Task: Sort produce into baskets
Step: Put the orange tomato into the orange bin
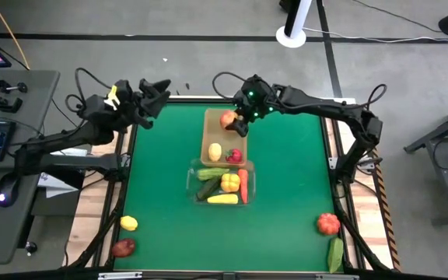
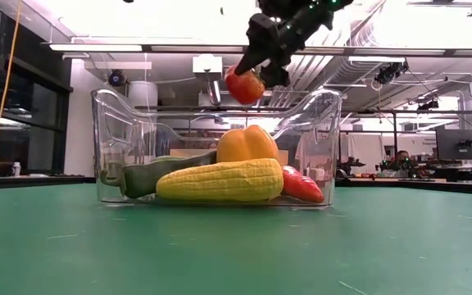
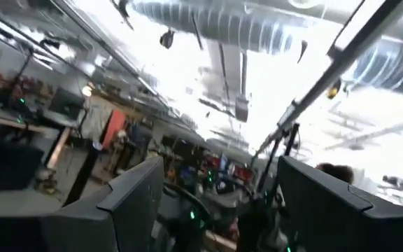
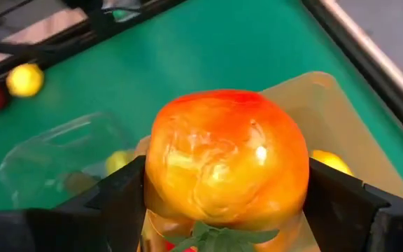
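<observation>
corn [image 2: 220,181] in clear bin [image 2: 121,123], tan bin [image 1: 211,132] behind

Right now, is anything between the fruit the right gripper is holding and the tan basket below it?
Nothing visible. The right gripper holds the red-orange fruit above the tan basket; the lemon sits farther along inside.

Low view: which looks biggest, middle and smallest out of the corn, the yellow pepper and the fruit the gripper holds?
1. corn
2. yellow pepper
3. red-orange fruit in the right gripper, though it hangs farther back, so its true size is unsure.
</observation>
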Available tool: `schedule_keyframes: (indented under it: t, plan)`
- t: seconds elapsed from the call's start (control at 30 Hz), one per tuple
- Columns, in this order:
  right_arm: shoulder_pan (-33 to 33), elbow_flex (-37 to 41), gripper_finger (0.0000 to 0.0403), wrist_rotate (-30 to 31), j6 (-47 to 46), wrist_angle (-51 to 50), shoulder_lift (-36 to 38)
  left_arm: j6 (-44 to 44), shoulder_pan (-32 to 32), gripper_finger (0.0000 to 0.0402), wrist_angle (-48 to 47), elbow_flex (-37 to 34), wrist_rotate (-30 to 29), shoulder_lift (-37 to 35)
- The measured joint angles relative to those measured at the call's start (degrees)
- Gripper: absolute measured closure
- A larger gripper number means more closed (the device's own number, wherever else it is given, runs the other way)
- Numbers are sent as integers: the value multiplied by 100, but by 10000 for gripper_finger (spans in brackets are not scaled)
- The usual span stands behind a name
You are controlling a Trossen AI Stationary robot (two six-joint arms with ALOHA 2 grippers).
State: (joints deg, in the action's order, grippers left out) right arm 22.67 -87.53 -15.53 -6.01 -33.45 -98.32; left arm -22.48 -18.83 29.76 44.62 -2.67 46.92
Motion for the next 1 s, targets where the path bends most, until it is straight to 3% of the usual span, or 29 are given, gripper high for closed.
schedule_keyframes:
  t: [0.2, 0.47, 0.63, 1.0]
  plan:
    - [53, 234, 104, -466, 338, 594, -2, -109, 7, 133, -3, 0, -215, 15]
    - [124, 224, 104, -512, 591, 1488, -48, -432, 197, 133, -265, 0, -419, 73]
    - [126, 221, 103, -505, 333, 1444, -377, -435, 330, 133, -284, 0, -563, 70]
    - [31, 232, 66, 288, -527, 1184, -1161, -498, 354, 133, -538, 0, -395, 225]
